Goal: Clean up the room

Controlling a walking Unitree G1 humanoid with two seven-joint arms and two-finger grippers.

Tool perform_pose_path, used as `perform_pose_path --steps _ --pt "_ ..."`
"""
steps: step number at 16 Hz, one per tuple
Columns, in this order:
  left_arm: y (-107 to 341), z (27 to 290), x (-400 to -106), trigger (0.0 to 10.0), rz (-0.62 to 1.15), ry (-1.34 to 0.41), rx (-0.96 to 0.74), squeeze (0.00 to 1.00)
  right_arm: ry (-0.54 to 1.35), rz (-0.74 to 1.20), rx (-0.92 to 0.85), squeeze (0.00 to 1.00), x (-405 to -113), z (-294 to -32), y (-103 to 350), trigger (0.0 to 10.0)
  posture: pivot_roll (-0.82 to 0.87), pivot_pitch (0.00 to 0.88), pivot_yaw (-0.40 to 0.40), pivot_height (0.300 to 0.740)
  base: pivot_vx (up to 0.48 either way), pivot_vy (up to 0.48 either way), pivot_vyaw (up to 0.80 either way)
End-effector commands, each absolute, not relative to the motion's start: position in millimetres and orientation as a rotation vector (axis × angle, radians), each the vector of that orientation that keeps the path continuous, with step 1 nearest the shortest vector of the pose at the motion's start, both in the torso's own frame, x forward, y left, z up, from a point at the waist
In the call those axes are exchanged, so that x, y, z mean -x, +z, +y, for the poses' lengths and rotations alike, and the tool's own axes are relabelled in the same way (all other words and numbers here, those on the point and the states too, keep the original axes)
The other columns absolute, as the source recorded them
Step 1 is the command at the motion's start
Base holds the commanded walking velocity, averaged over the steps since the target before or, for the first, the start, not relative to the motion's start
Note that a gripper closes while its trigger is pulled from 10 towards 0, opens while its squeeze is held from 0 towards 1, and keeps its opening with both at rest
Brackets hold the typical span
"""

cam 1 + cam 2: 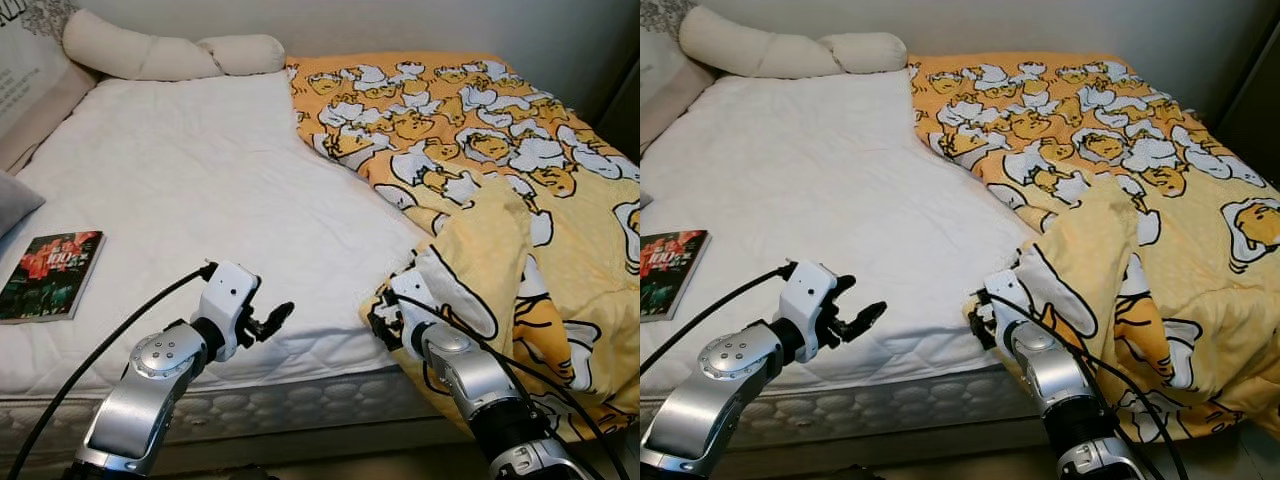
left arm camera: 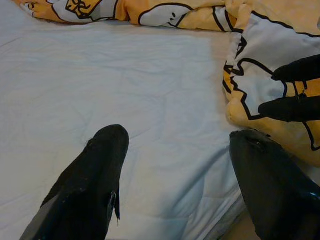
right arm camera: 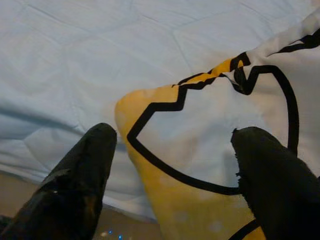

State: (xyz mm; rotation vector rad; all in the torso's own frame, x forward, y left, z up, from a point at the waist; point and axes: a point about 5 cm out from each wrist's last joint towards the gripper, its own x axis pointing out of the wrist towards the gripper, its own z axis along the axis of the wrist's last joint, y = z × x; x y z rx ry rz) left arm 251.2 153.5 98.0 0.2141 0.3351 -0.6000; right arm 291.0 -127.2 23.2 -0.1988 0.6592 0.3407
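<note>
Nearest the robot, the right end effector [image 3: 170,165] sits at the foot edge of the bed, its two black fingers spread apart with the folded corner of the duvet [image 1: 480,200] lying between them. The fingers are open and not yet closed on the cloth; the corner's yellow tip pokes out just past them, over the bare white mattress [image 1: 200,180].

To its left, well apart across a stretch of mattress, the left end effector [image 1: 270,322] hovers over the mattress edge. Its fingers are also open and hold nothing; from its wrist view the duvet corner and the right end effector's fingertips lie ahead and to one side.

The duvet is orange-yellow, printed with white and yellow cartoon figures. It covers only the half of the bed on the right end effector's side and is bunched and turned back on itself, with part spilling over the foot of the bed towards the floor. It looks soft, limp and fairly light, so it will likely sag and drag rather than hold shape. The doubled corner between the right fingers seems the soundest place to pinch, since a thicker fold should slip less than a single layer.

Further left of the left end effector, a book [image 1: 50,275] with a dark red cover lies flat near the mattress side. Farthest away, a long cream bolster pillow [image 1: 170,52] lies along the head of the bed.
</note>
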Motion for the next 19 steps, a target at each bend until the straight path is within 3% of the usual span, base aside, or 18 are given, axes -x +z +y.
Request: perform_pose_path --steps 1,11,12,13,14,19 --pt "97.6 153.5 -252.3 10.0 0.347 -0.607 -0.226 0.0 0.333 0.649 0.203 1.0 -292.6 -128.1 25.0 10.0 0.0 0.0 0.02 0.74 0.0 0.0 0.0" --pt "97.6 153.5 -252.3 10.0 0.347 -0.607 -0.226 0.0 0.333 0.649 0.203 1.0 -292.6 -128.1 25.0 10.0 0.0 0.0 0.02 0.74 0.0 0.0 0.0" --pt "96.0 148.3 -250.8 10.0 0.381 -0.686 -0.27 0.0 0.391 0.656 0.276 0.0 -307.7 -118.2 18.5 8.6 0.08 0.033 0.027 0.74 0.0 0.0 0.0" --pt "95.0 145.4 -248.6 10.0 0.398 -0.725 -0.295 0.0 0.433 0.653 0.321 0.0 -314.3 -112.0 18.7 7.5 0.08 0.033 0.027 0.74 0.0 0.0 0.0" --pt "88.2 142.6 -246.4 10.0 0.43 -0.747 -0.326 0.0 0.476 0.647 0.369 0.0 -319.0 -106.1 20.2 4.7 0.07 0.05 0.036 0.74 0.0 0.0 0.0" --pt "88.2 139.3 -250.7 10.0 0.435 -0.756 -0.324 0.0 0.487 0.635 0.363 0.0 -318.8 -101.6 19.1 3.6 0.06 0.036 0.046 0.74 0.0 0.0 0.0"
